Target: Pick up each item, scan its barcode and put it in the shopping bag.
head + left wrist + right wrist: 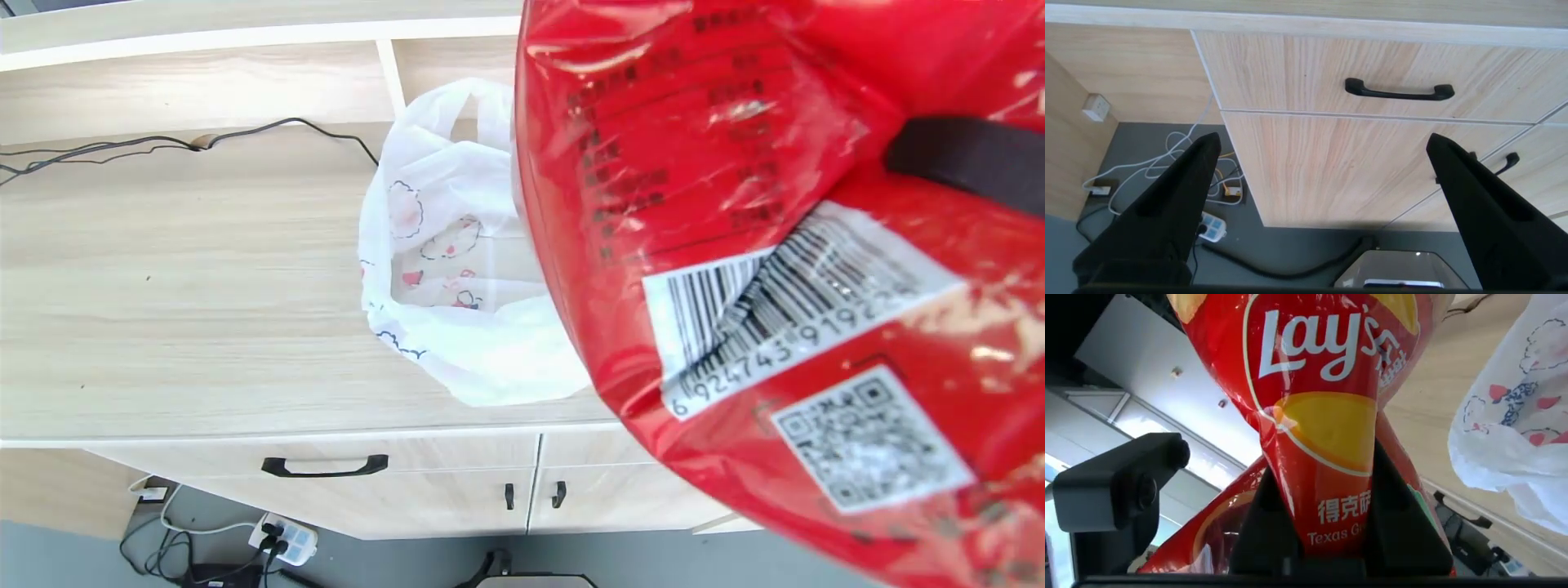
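Head view: chip bag (735, 122) is held up close to the lens, over the front right corner of the table (180, 310), back side facing. It's glossy red foil, creased, w/ rows of black print in the upper part, too blurred to make out. A white barcode (784, 302) patch runs diagonally across the middle and is folded along a crease, so the bars break into two angles. A QR code (869, 441) sits just below it. The bag is cut off at the top, right and btm edges, so its full outline can't be seen. A dark strip (971, 155) presses into the foil near the right edge; it's a finger of the right tool.

Right wrist view: front of the chip bag (1323, 392) is red w/ a yellow patch and white lettering. The right tool (1327, 510) is clamped on it, pinching the foil to a narrow waist between the fingers.

The shopping bag (457, 245) is thin white plastic w/ small cartoon prints. It stands open on the table near the front edge, around the middle, its right side hidden behind the chip bag.

Left wrist view: left tool (1323, 204) has its fingers spread wide apart, low in front of the drawers under the table, w/ a black drawer handle (1398, 90) beyond.
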### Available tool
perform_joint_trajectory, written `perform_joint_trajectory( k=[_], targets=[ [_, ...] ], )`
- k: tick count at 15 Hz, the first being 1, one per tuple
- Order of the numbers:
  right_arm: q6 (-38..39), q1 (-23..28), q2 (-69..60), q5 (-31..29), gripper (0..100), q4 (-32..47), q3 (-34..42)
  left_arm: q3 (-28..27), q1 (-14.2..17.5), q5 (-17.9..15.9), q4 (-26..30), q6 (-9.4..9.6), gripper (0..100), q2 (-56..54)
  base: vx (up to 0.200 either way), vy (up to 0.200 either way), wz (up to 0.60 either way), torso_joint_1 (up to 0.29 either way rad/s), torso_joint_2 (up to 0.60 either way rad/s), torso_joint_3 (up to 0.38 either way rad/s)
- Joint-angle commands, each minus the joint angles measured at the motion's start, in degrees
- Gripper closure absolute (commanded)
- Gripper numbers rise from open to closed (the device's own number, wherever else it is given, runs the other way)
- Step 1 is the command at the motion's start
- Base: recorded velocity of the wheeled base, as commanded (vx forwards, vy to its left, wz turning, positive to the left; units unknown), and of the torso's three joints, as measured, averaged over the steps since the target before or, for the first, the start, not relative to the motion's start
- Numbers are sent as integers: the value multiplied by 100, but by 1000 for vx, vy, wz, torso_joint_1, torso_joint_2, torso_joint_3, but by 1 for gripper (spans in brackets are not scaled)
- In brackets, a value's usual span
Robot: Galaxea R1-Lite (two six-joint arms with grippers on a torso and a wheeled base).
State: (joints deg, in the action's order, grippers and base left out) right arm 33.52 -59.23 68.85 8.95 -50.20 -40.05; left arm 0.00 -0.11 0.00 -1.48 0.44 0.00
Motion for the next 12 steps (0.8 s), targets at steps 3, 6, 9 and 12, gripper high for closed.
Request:
perform_joint_trajectory(
  k=[3,6,9,12],
  targets=[
    [102,-9,-109,90,100,-69,129,0,2,0,-2,0,0,9,0,0,0,0,0,0],
    [-83,351,-100,63,100,-60,137,0,2,0,-2,0,0,9,0,0,0,0,0,0],
    [-821,1670,41,160,100,133,-100,0,2,0,-2,0,0,9,0,0,0,0,0,0],
    [-3115,3884,489,195,100,889,-733,0,2,0,-2,0,0,9,0,0,0,0,0,0]
  ],
)
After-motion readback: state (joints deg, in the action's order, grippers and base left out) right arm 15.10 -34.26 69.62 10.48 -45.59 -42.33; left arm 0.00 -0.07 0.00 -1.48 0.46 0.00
